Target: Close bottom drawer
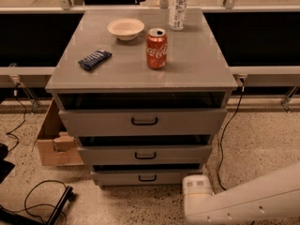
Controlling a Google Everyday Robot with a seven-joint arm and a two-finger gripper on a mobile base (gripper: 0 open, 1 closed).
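Gripper [197, 187] at the tip of the white arm [248, 200] sits low at the right, close to the floor and just beside the right end of the bottom drawer [122, 177]. Whether it is parted or closed I cannot tell, and it is not seen touching the drawer front. The arm reaches in from the lower right corner.

That drawer is the lowest of three in the grey cabinet [197, 64]. It stands pulled out a little, with a dark gap showing above its front, and its small black loop handle [147, 178] is at mid-front, to the left of the gripper. Above it the mid-sized drawer [145, 154] and the tallest drawer [143, 121] are also pulled out, each one further forward than the one below.

A black cable [225, 139] hangs down the cabinet's right side to the speckled floor [262, 144], just behind the arm's tip. On the left a cardboard box [56, 144] stands against the cabinet, and more black cable [42, 196] loops on the floor in front of it.

On the cabinet top stand a red soda can [156, 48], a pale bowl [125, 28] and a clear bottle [178, 6], with a dark blue wrapped bar [94, 59] lying near the left edge.
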